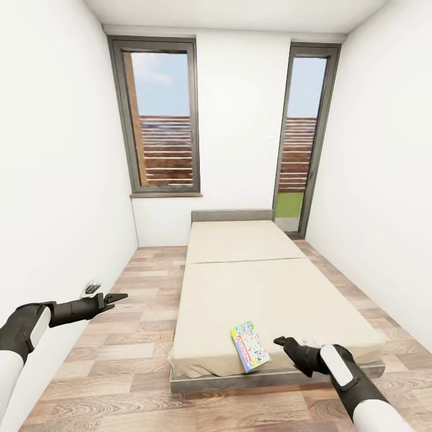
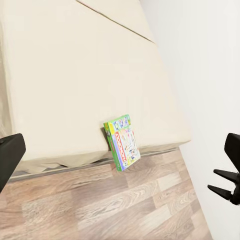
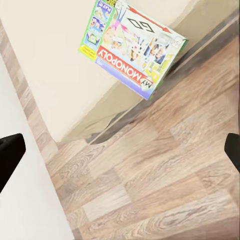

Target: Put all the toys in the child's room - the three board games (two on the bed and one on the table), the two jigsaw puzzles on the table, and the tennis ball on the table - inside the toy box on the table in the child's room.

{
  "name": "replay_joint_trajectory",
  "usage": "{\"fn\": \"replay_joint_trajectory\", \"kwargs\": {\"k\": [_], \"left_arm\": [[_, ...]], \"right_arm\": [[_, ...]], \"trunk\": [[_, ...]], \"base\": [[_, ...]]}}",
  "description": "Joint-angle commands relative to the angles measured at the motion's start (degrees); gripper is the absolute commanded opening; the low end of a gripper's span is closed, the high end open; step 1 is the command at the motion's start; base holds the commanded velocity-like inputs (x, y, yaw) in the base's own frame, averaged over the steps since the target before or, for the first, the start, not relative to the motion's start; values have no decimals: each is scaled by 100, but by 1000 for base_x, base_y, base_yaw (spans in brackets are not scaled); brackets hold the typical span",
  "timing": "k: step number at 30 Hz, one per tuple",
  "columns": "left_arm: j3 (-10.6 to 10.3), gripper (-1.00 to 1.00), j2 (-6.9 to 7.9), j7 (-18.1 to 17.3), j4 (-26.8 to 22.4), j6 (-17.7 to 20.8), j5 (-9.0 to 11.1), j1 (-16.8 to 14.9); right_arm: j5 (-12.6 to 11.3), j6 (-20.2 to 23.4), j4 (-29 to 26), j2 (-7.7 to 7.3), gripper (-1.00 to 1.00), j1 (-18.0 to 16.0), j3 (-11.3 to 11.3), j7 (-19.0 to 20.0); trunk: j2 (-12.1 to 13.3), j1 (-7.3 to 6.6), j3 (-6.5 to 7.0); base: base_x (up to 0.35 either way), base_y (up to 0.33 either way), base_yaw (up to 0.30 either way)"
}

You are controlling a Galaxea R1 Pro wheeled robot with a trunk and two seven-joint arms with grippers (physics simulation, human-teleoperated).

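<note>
Item: board game (image 1: 250,345), green-edged, pale blue cover printed "My Monopoly". Location: foot end of the bed (image 1: 264,282), at about 6 to 7 o'clock on the mattress, one corner overhanging the edge above the wood floor (image 1: 120,384).

Right gripper (image 1: 281,342): just beside the box, at its 3 o'clock; fingers spread apart, grasping nothing. Left gripper (image 1: 117,297): over the floor off the bed's 9 o'clock side, well apart from the box; fingers released, empty.

Step in hand, judged: picking this box off the bed. Recommended handling: bring the right jaws across the overhanging corner, one finger above the lid and one beneath, and close squarely so the flat box does not tilt or slide off.

Not made out: the table, toy box, puzzles and ball. One board game is seen on the bed. Smaller cover print is illegible.
</note>
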Motion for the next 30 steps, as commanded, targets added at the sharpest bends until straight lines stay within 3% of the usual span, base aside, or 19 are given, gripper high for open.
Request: {"fn": "replay_joint_trajectory", "kwargs": {"k": [1,7,14,19,30], "left_arm": [[7,100,-1,-7,1,43,22,-5],[22,100,8,-18,1,124,29,-5],[40,100,-1,-27,-3,442,52,-6],[42,100,-10,-87,-6,534,102,-11],[22,100,-12,-746,-12,615,152,-12]], "right_arm": [[-58,-12,125,-25,100,-44,-33,42],[-33,-122,673,-132,100,-246,-87,777],[-35,-111,821,-176,100,-297,-105,1498],[-46,-105,849,-180,100,-299,-113,1746],[-50,-150,859,-158,100,-266,-401,1913]], "trunk": [[-5,0,-7],[-5,0,-7],[-5,0,-7],[-5,0,-7],[-5,0,-7]], "base": [[0,0,0],[0,0,0],[0,0,0],[0,0,0],[0,0,0]]}}
